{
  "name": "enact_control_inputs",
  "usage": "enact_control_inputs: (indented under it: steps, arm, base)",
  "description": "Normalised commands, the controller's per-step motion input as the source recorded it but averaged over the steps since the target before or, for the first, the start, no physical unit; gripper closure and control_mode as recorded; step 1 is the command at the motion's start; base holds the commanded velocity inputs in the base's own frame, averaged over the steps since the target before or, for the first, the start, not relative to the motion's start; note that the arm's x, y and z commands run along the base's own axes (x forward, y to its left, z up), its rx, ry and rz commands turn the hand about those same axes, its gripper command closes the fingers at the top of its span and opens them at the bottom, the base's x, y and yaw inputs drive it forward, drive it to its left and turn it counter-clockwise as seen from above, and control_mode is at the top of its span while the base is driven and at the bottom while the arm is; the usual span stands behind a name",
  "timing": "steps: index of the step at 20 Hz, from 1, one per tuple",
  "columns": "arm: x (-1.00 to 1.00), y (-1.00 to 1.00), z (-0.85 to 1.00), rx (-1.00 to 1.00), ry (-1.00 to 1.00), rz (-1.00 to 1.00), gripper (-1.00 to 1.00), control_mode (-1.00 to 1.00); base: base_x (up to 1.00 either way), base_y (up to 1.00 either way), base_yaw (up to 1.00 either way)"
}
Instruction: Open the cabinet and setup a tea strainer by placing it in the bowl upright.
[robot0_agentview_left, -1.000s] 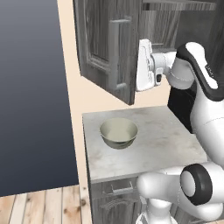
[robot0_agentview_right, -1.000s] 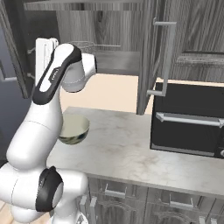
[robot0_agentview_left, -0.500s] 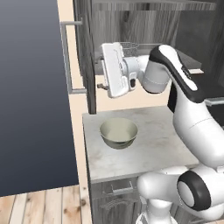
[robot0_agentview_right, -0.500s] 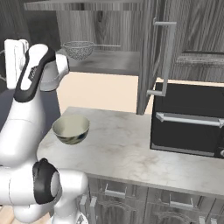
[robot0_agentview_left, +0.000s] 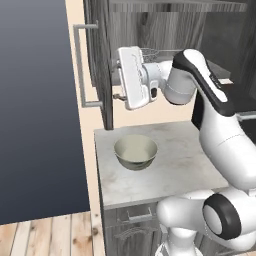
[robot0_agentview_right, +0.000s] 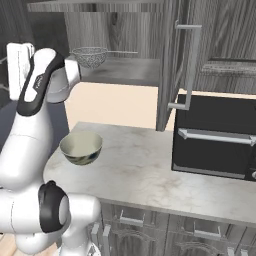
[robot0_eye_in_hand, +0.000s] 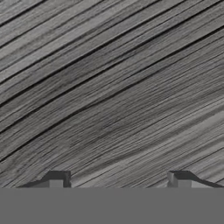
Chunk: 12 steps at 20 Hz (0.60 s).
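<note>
The cabinet (robot0_agentview_right: 170, 60) stands open, its left door (robot0_agentview_left: 100, 65) swung out over the bench (robot0_agentview_right: 150, 170) edge. The arm (robot0_agentview_left: 210, 100) could knock that door when it turns back. The bowl (robot0_agentview_left: 135, 152) sits under the shelf (robot0_agentview_right: 125, 72), where the strainer (robot0_agentview_right: 90, 56) has free air in front. The fingers (robot0_eye_in_hand: 61, 178) look parted and empty, facing wood.

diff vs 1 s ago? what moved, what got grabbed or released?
The left door of the cabinet swung from partly open to wide open, pushed by the hand, which swept left with it. The pincer holds nothing, its jaws apart and close against the door's wood. That uncovered the tea strainer on the shelf. The bowl and the black oven stayed put.
</note>
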Motion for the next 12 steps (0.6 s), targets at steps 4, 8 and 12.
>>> enact_control_inputs:
  steps: [4,8,12]
  arm:
    - [0.00,-0.51,-0.24,-0.11,-0.07,0.00,-1.00,-1.00]
    - [0.13,-0.50,-0.12,-0.30,-0.16,0.00,-1.00,-1.00]
    - [0.15,-0.27,-0.44,-0.55,-0.16,0.00,-1.00,-1.00]
  base:
    - [0.00,0.00,0.00]
    - [0.00,0.00,0.00]
    - [0.00,0.00,0.00]
